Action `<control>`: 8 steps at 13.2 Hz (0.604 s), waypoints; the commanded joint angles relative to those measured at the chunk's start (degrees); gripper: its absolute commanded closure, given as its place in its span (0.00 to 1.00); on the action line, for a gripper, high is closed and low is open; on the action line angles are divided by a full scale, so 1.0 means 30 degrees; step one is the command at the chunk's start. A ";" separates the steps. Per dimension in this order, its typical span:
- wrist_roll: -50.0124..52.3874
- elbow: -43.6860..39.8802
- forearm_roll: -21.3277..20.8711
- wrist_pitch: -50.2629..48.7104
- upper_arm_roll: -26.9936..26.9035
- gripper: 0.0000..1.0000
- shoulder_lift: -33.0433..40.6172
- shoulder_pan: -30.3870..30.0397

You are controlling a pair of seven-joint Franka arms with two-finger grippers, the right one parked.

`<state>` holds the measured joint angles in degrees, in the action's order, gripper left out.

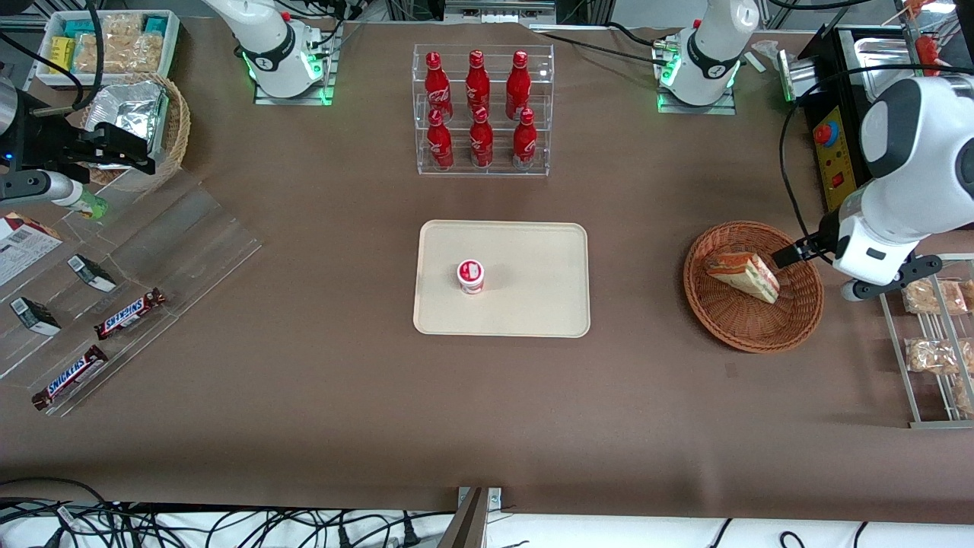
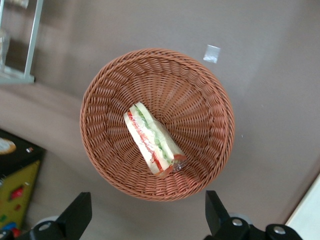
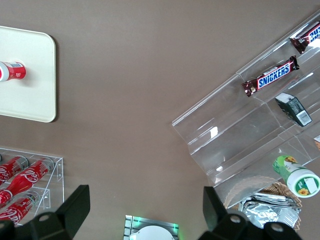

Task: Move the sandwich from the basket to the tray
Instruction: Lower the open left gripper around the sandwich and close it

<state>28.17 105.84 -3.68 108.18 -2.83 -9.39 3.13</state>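
Sandwich [image 2: 151,142] lies loose inside the basket [image 2: 107,85], toward the working arm's end of the surface [image 1: 304,396]. Tool [image 2: 145,220] hovers above the basket rim, fingers apart, clamped on nothing. Tray [image 1: 533,304] sits mid-surface, carrying a small red-and-white cup [image 1: 471,275].

"SNICKERS" reads on two bars [image 1: 131,313] [image 1: 69,377] at the table's parked-arm end, the second at seven o'clock of the first; nothing else is legible.

Brown table cover [image 1: 319,396] fills scene; black cables [image 1: 228,525] along near edge, even overhead light
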 commanded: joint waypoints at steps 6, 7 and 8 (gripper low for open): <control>0.6194 0.5378 -0.0414 0.6500 0.0034 0.00 0.0524 -0.0076; 0.6370 0.6022 -0.0414 0.7465 0.0034 0.00 0.0524 -0.0425; 0.6720 0.6666 -0.0414 0.8548 0.0034 0.00 0.0524 -0.0573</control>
<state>46.09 121.63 -3.74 129.04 -2.91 -9.41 2.70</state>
